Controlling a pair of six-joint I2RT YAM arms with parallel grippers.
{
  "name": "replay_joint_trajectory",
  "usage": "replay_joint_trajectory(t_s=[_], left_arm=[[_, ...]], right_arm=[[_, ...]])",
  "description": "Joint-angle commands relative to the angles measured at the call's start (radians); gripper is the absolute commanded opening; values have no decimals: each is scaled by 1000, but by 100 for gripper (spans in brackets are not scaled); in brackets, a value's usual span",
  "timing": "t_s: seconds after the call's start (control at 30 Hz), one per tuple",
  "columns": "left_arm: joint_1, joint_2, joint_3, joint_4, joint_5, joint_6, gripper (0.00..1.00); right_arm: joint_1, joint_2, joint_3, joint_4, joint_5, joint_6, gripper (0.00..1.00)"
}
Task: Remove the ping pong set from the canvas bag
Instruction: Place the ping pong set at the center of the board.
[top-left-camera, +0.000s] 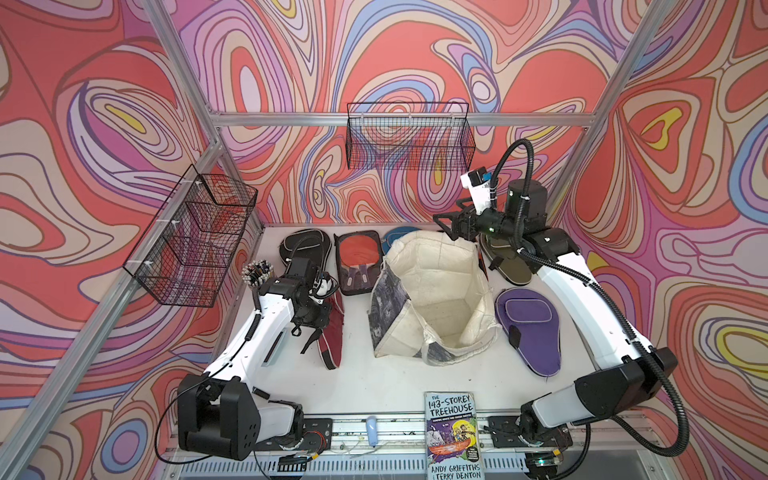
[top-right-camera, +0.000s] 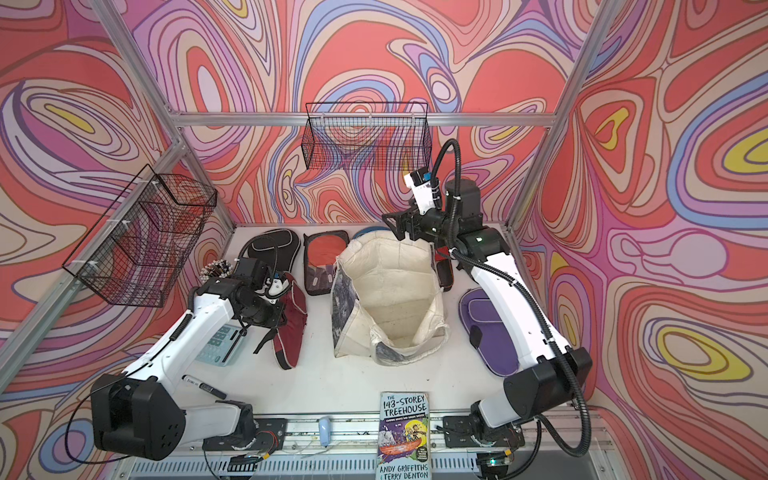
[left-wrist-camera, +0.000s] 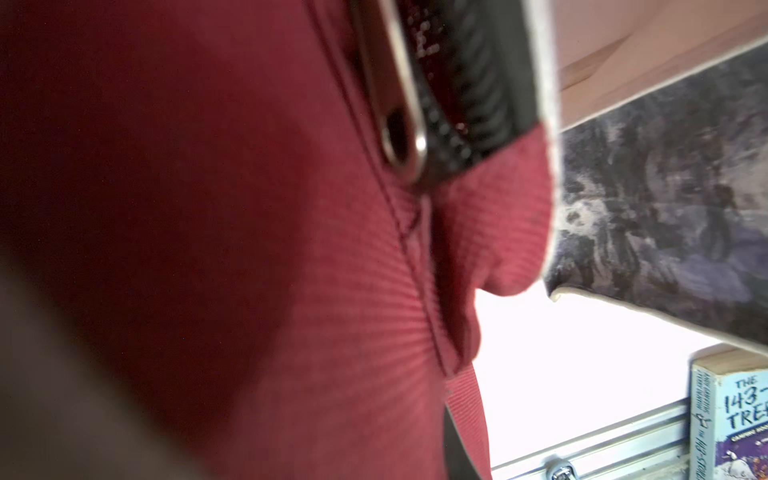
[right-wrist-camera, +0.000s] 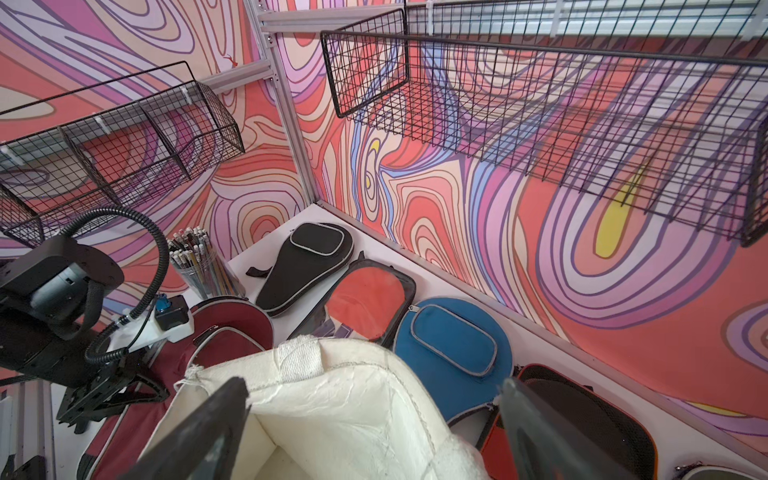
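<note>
Far left of the bench (top-left-camera: 374, 378): pencil cup (top-left-camera: 257, 272), then black case (top-left-camera: 305, 245) lying flat against the far wall. Just right of the cup, left end effector (right-wrist-camera: 124, 395), closed on the maroon case (top-left-camera: 332, 332); case tipped up on its long edge, round end toward the far side, filling the left wrist view with its zip pull (left-wrist-camera: 401, 124) up close. Next along the far side, black-edged pack (top-left-camera: 357, 257) with a red paddle inside, flat, just left of the canvas bag (top-left-camera: 432, 262). Bag upright mid-bench, mouth gaping, cream lining visible down to its floor, grey-purple printed panel facing left. Behind its far rim, blue case (right-wrist-camera: 453, 345), flat, just beside the pack. Above the far right corner of that rim, right end effector (top-left-camera: 444, 227), jaws spread wide, nothing between them. Between bag and right arm, second pack (right-wrist-camera: 615, 415), red-rimmed, partly hidden; beyond it, olive case (top-left-camera: 511, 270) under the arm. Right of the bag toward the near side, purple case (top-left-camera: 528, 328), flat, apart from the bag. At the near edge, right of centre, paperback book (top-left-camera: 453, 432), cover up.
</note>
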Motion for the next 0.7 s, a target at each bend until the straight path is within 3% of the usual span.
replay_joint_trajectory(t_s=[0.0, 0.07, 0.13, 0.23, 0.33, 0.5, 0.67], left_arm=[[7, -4, 34, -83, -55, -23, 4], [7, 1, 31, -82, -53, -24, 7], [7, 12, 28, -76, -26, -26, 9], [8, 3, 11, -34, 46, -53, 9], [8, -22, -14, 20, 101, -97, 8], [9, -31, -31, 41, 101, -130, 8], [8, -10, -17, 26, 76, -141, 12]], right_arm=[[-9, 42, 95, -167, -76, -105, 98], [-9, 108, 168, -367, -115, -199, 98], [-9, 146, 162, -470, -45, -228, 98], [-11, 105, 60, -409, 103, -177, 98], [-18, 42, 1, -331, 152, -135, 98], [-21, 30, -15, -341, 250, -114, 98], [-21, 10, -61, -347, 285, -104, 91]])
